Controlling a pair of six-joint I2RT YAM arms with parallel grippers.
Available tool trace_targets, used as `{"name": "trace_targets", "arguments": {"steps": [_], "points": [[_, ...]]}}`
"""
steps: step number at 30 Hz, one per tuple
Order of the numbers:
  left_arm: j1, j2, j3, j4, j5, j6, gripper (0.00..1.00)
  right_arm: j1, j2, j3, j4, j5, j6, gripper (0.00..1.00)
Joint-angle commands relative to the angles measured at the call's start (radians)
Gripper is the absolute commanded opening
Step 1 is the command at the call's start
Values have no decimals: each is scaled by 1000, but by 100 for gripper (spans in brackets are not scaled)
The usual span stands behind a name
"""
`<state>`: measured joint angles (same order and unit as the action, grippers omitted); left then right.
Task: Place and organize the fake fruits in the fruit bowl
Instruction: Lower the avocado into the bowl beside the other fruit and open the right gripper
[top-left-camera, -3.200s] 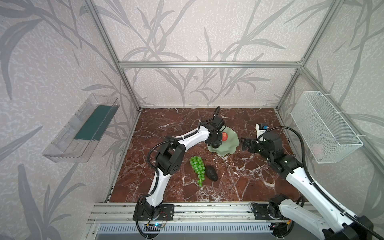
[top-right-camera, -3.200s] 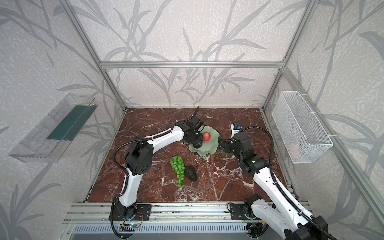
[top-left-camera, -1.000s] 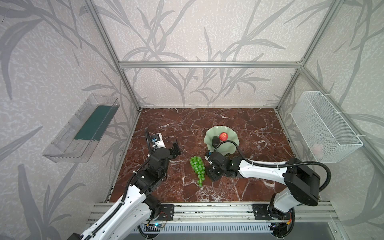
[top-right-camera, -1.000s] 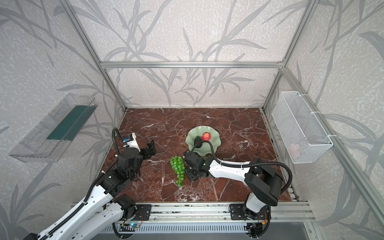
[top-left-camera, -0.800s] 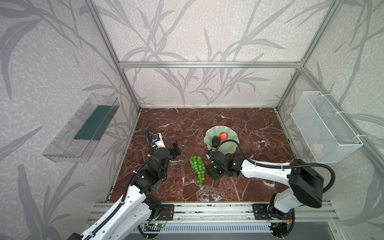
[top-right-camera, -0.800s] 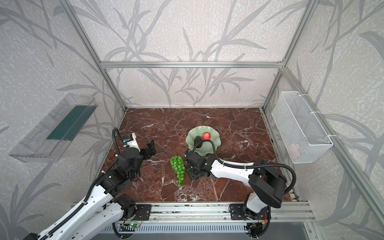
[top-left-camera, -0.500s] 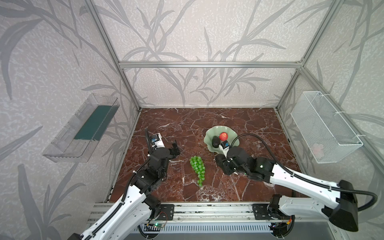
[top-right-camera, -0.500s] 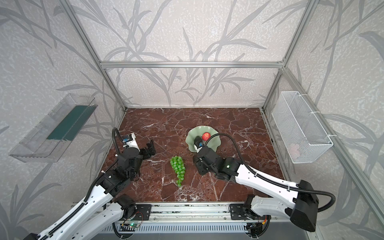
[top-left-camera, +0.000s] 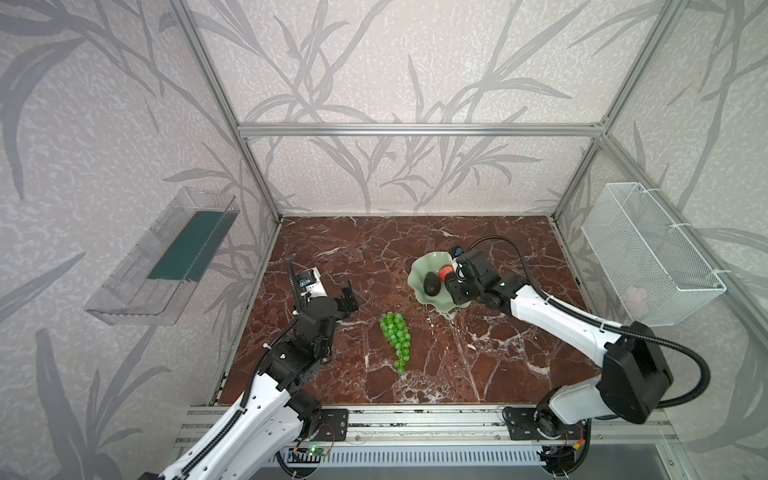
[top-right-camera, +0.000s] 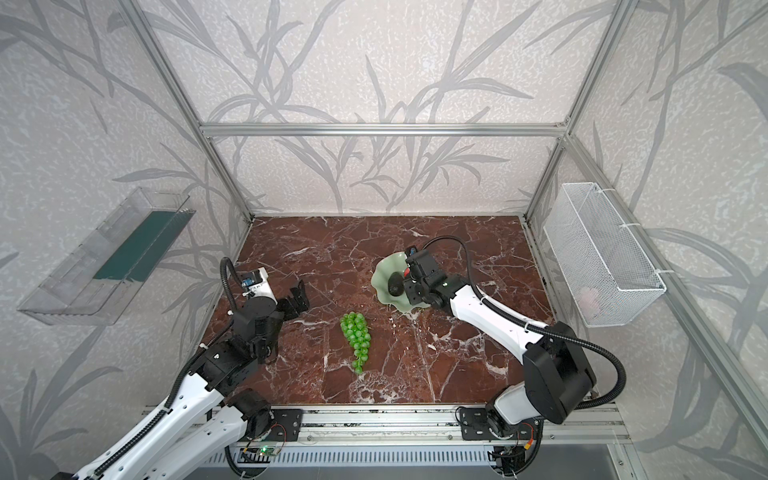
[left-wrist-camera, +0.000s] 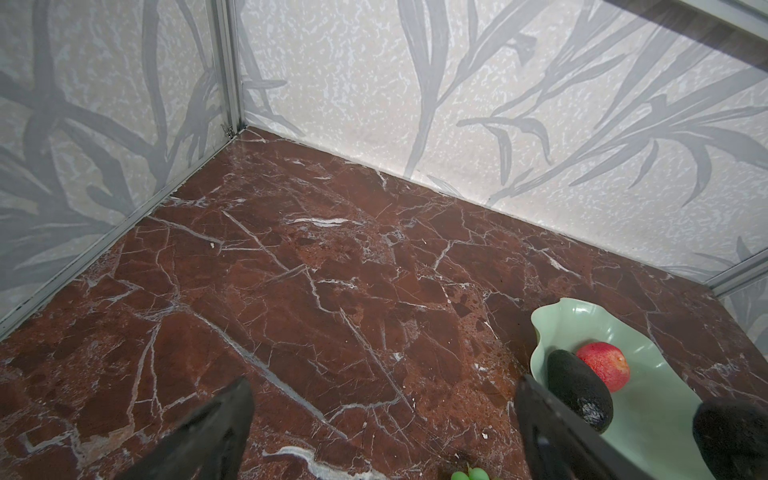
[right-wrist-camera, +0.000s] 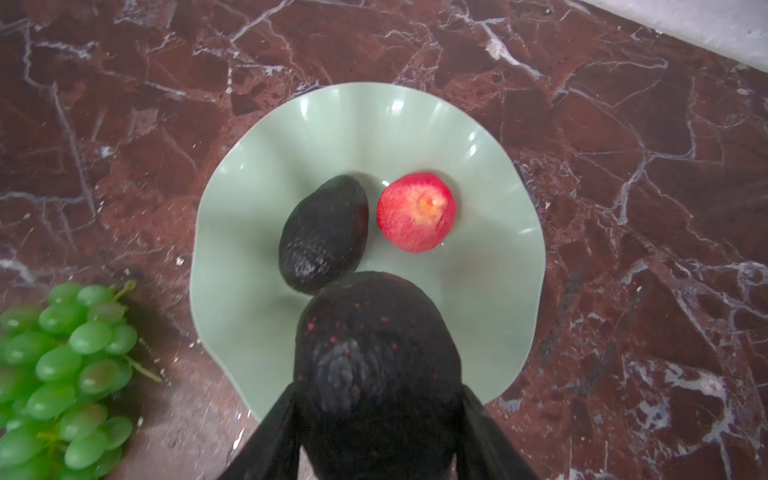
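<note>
My right end effector (right-wrist-camera: 378, 419) is clamped on an avocado (right-wrist-camera: 374, 353), one finger on each flank. It hangs over the bowl (right-wrist-camera: 332, 108), on the side toward my right arm (whether it touches the bowl's floor I cannot tell). Just beyond it, inside the bowl, the second avocado (right-wrist-camera: 324, 235) lies on its side, with the apple (right-wrist-camera: 417, 212) just beside it and nearly touching. In both top views the bowl sits on the worktop (top-left-camera: 478, 374), right of the middle. The grapes (top-left-camera: 395, 336) lie on the worktop outside the bowl, near its rim and between my two arms. My left end effector (top-left-camera: 347, 297) is spread wide and holds nothing (its fingers frame only bare marble in the left wrist view). It hovers well apart from the bowl, to the left of the grapes.
</note>
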<state>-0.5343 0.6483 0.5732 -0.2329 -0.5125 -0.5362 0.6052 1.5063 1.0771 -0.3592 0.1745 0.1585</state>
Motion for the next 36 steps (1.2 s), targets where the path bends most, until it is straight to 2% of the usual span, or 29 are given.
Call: {"name": "trace_targets", "arguments": {"steps": [1,10,26,29,36], "points": [[4,-19,-12,-26,-18,-35,98,-30,57,50,51,-31,-22,49],[6,-3,-4,-36,0,-50,98,-54,183,126,8,-63,-22,49],[5,35,11,-59,46,-102,98,-55,280,127,3,-66,6,53],[6,34,13,-68,60,-105,98,-55,284,138,-1,-71,9,58],[6,44,19,-99,121,-141,98,-55,207,143,-14,-65,9,77]]}}
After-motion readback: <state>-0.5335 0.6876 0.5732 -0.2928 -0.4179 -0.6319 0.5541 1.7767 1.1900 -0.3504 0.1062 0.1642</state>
